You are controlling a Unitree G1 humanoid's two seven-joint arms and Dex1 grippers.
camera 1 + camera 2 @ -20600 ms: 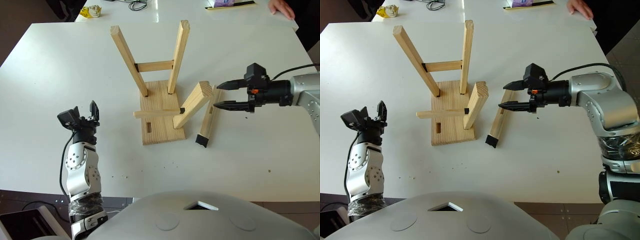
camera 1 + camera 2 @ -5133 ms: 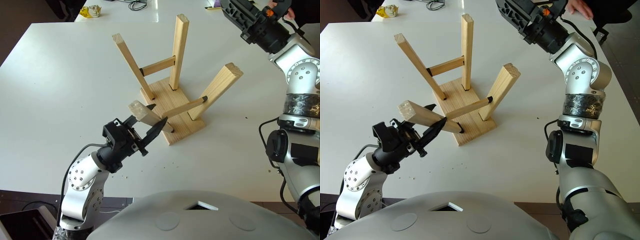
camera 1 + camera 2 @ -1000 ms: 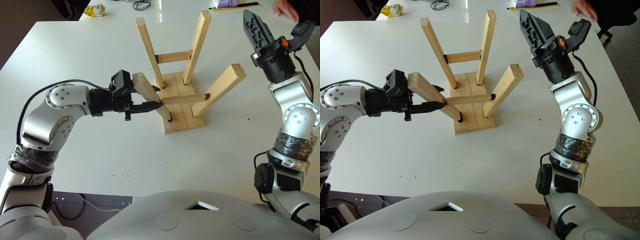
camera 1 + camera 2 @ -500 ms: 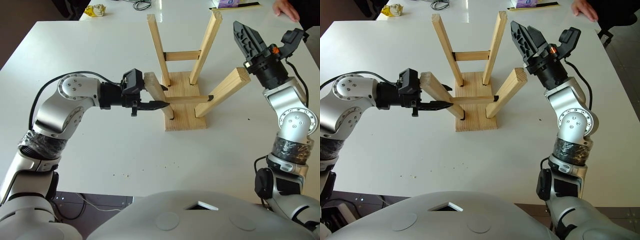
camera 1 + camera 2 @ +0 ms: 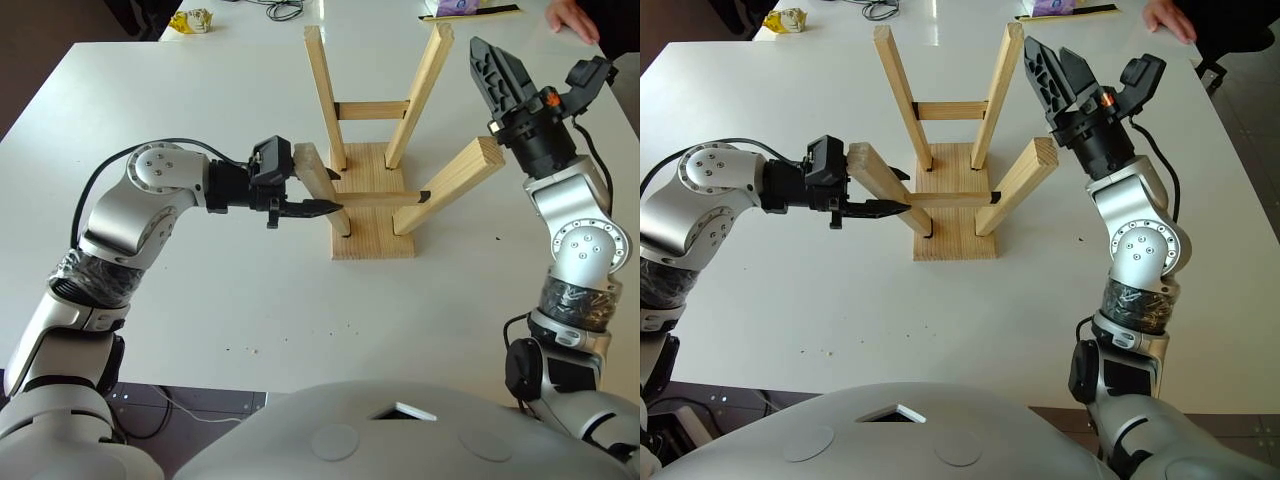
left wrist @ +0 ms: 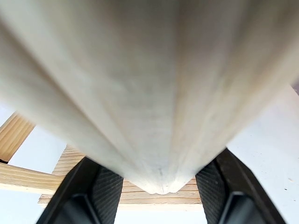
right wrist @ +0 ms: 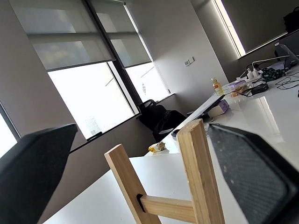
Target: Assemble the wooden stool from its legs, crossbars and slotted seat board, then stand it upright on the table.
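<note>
the white worktop (image 5: 200,330) is carrying the stool (image 5: 372,190), which is lying upside down near its middle, so standing it upright is not yet done. the seat board (image 5: 372,243) is resting flat on the worktop with all four legs rising from it. the two far legs (image 5: 325,100) are pointing up and are being tied together by the far crossbar (image 5: 372,110); that pair is judged finished. the near left leg (image 5: 318,185) and the near right leg (image 5: 452,183) are leaning outwards, away from each other, and are being linked low down by the near crossbar (image 5: 378,199); whether their ends are fully home in the slots cannot be told. the near left leg is being clamped by the left fingers (image 5: 305,208), which are closed around it from the side. the right fingers (image 5: 500,75) are being held spread wide above the near right leg, gripping nothing. squaring the near pair and turning the stool over is judged to be what is left.
</note>
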